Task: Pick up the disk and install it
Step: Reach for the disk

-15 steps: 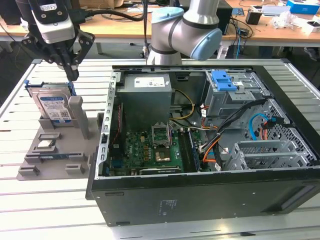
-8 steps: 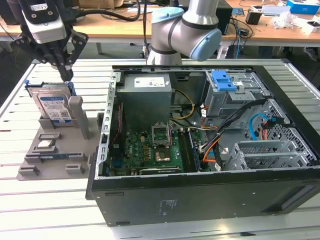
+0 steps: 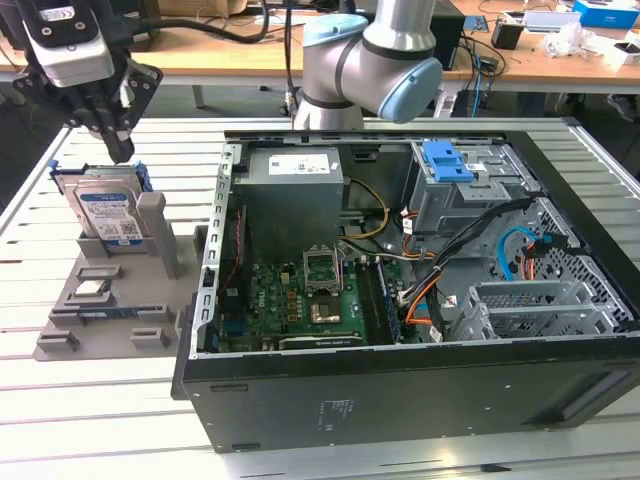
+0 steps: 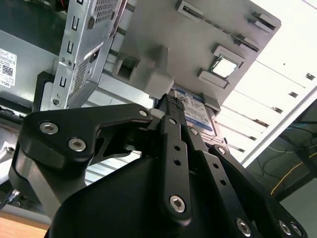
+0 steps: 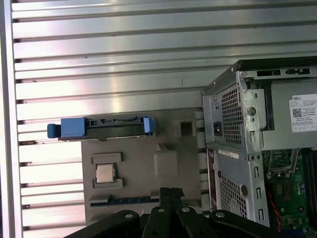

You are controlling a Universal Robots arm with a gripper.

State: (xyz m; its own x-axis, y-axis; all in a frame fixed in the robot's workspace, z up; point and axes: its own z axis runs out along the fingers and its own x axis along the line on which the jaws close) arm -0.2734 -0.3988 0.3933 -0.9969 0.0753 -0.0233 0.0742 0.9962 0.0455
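The disk (image 3: 108, 215) stands upright on its edge in a grey holder tray (image 3: 60, 345) on the slatted table, at the exterior view's left. It is silver with a white-and-blue label and a blue caddy around it. In the first wrist view the disk (image 5: 106, 126) shows edge-on, and in the second wrist view the disk (image 4: 198, 111) peeks out past the fingers. My gripper (image 3: 122, 150) hangs just above the disk's top edge without touching it. Its black fingers (image 5: 166, 198) are pressed together, shut on nothing.
The tray also carries a processor chip (image 3: 92, 290) and a memory stick (image 3: 110, 315). An open computer case (image 3: 400, 400) lies to the exterior view's right, with a grey power supply (image 3: 295, 190), a motherboard (image 3: 310, 295) and a blue bracket (image 3: 447, 160) on its drive cage.
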